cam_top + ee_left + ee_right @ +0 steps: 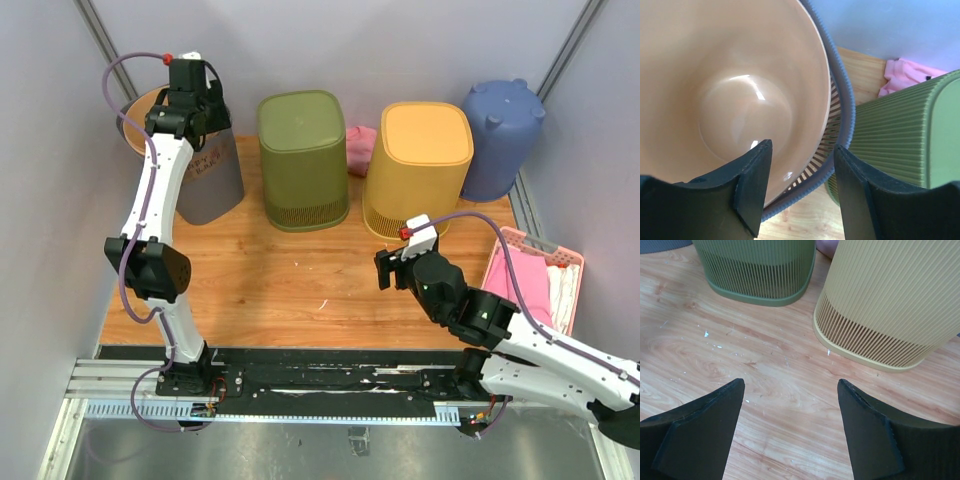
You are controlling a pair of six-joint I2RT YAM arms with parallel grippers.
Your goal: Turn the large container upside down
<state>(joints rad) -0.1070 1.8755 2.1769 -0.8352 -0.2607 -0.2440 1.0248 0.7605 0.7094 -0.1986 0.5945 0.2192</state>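
The large container (214, 186) stands upright at the far left of the table, grey outside with a tan inside (740, 75) and a ribbed grey-blue rim (846, 102). My left gripper (181, 117) hangs over its top. In the left wrist view the left gripper (802, 146) straddles the rim, with one finger inside the container and one outside. The jaws are open, and a gap shows between the rim and the inner finger. My right gripper (392, 268) hovers open over bare wood in front of the yellow bin, and the right gripper (791, 382) holds nothing.
A green bin (303, 160) and a yellow bin (417, 165) stand upside down at the back centre, and a blue bin (500, 135) is at the back right. A pink cloth (360, 145) lies between them. A pink basket (535, 275) of cloths sits at the right edge.
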